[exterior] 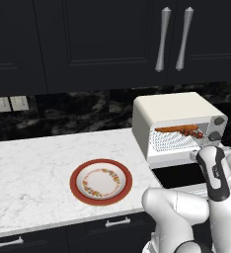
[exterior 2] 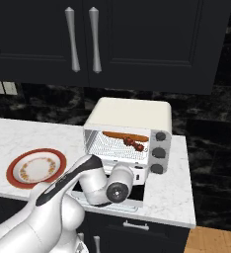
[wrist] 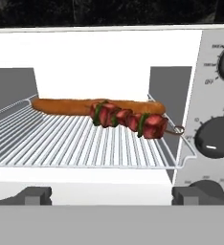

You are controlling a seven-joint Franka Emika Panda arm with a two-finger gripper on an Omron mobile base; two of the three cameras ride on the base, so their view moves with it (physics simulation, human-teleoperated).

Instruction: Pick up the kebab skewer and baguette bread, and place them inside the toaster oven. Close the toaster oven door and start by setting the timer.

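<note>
White marble counter (exterior: 33, 168) under dark cabinets, and the toaster oven (exterior 2: 137, 116) sits at its end with the toaster oven door (exterior 2: 110, 195) dropped flat open. On the wire rack (wrist: 75, 143) lies the baguette bread (wrist: 61, 105) along the back, the kebab skewer (wrist: 128, 118) right in front, touching it. Gripper (wrist: 111, 196) faces the opening, fingers spread wide, holding nothing. Red-rimmed plate (exterior: 101, 181) sits bare, well off to the left.

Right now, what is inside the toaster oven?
On the wire rack inside the toaster oven lie the baguette bread at the back and the kebab skewer in front, covering part of the loaf.
</note>
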